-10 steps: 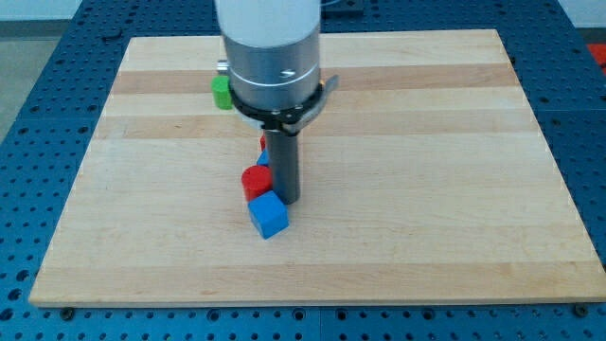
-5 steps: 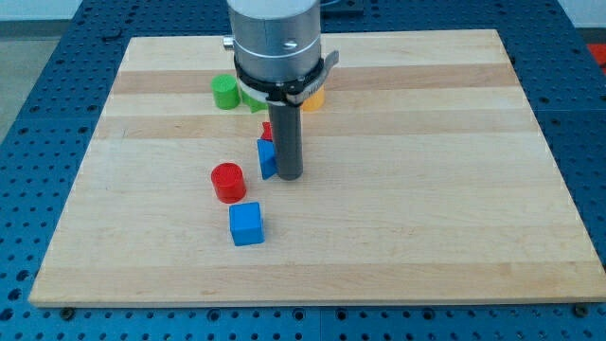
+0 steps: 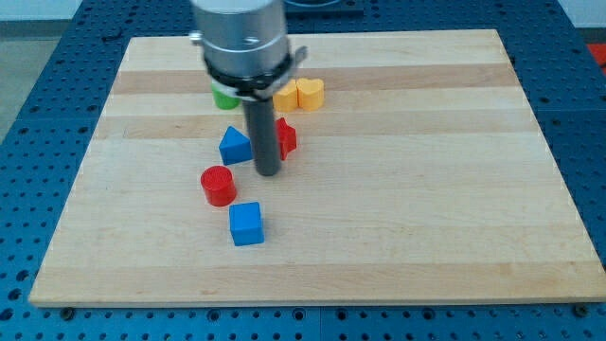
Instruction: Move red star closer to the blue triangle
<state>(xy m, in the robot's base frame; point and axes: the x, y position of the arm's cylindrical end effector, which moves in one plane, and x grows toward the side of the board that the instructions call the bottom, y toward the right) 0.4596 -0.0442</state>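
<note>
Red star [image 3: 284, 138] lies a little left of the middle of the table [image 3: 426, 189], a pale wooden board of glued strips resting on a blue perforated base plate [image 3: 28, 114]; its left part is hidden behind the rod. Blue triangle [image 3: 235, 145] sits at the star's 9 o'clock, near it, with the rod standing between the two. My tip [image 3: 268, 173] rests on the table at about 7 o'clock from the star, just beside it, and at roughly 4 o'clock from the triangle; whether it touches either block cannot be told. No claw shows, only the straight rod, so nothing is clamped. A red cylinder [image 3: 219, 185] lies at 8 o'clock from the tip, and a blue cube [image 3: 246, 224] at 7 o'clock, farther off. A yellow heart-like block [image 3: 299, 94] sits at 1 o'clock from the star, and a green block [image 3: 224, 97], shape unclear, peeks out beneath the arm's grey housing [image 3: 241, 43].
</note>
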